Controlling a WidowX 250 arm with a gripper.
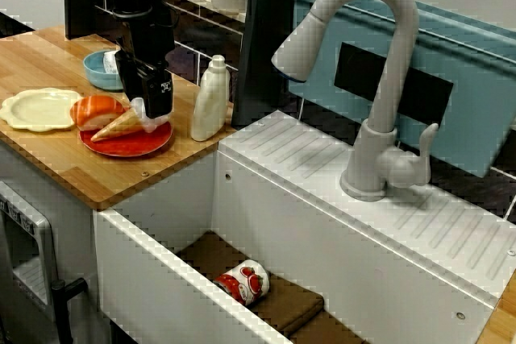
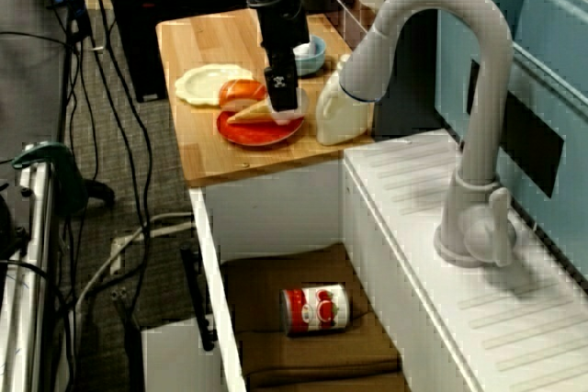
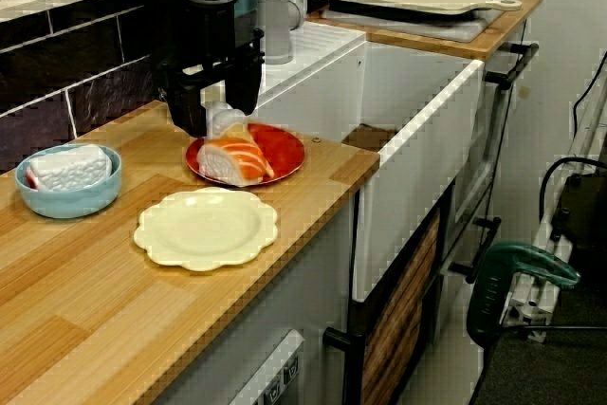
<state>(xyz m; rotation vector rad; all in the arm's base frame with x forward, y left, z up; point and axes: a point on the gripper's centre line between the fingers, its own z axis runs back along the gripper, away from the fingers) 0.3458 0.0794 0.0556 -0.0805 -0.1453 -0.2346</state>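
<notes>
Wooden countertop [image 3: 114,301] runs beside a white sink [image 3: 417,139]. Low over a red plate [image 3: 285,151] hangs the black gripper [image 3: 216,116], fingers spread either side of the white scoop of a toy ice cream cone [image 1: 119,125], which lies on the plate beside a salmon sushi piece [image 3: 232,160].

The cone [image 1: 115,126] is 1 tan toy wafer with a white scoop [image 1: 143,112] at its wide end. It lies on its side on the red plate [image 1: 133,147], with its tip at the rim and its scoop at the opposite rim. It lies just beside the orange-and-white sushi [image 1: 97,110].
</notes>
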